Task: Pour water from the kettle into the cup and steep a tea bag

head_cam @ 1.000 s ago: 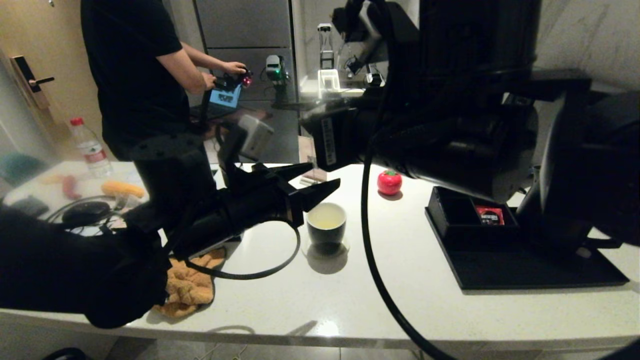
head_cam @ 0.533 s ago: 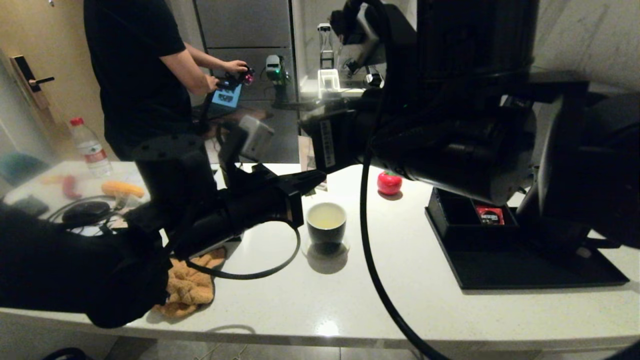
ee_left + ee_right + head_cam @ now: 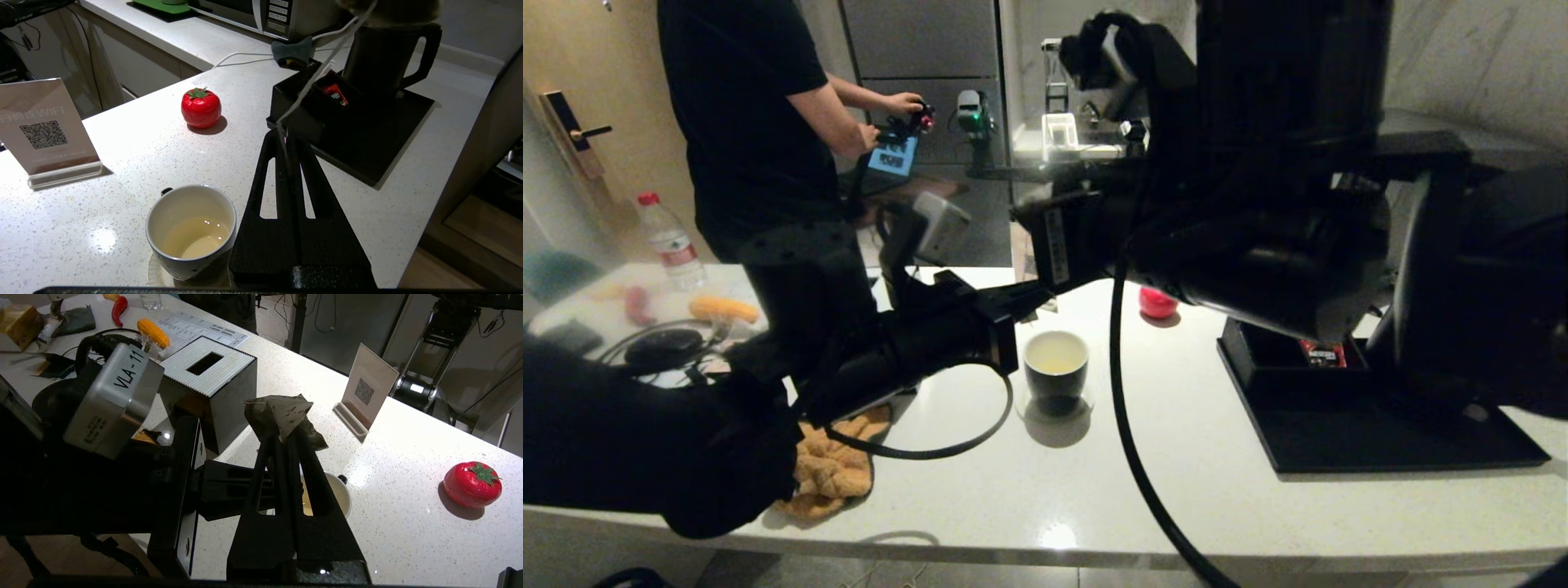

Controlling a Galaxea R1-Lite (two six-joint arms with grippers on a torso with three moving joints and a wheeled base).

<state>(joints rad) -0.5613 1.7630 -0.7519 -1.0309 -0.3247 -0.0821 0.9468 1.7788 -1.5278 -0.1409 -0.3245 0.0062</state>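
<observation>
Left gripper [image 3: 286, 139]: fingers pressed together on a thin white string, held above the table beside the cup [image 3: 1055, 372].

Cup: on the white speckled table [image 3: 1176, 490], holding pale yellowish water [image 3: 196, 241].

Right gripper [image 3: 286, 437]: fingers closed, pinching the tea bag [image 3: 282, 414] above the cup.

Kettle [image 3: 378, 57]: upright on the black tray [image 3: 1380, 441], far right.

Room: red tomato-shaped object [image 3: 1156, 302], QR sign [image 3: 43, 130], orange cloth [image 3: 833, 469], person [image 3: 760, 122] standing behind.

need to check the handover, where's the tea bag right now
In the right wrist view the tea bag is pinched at the tip of the right tool, held in the air above the cup.
</observation>
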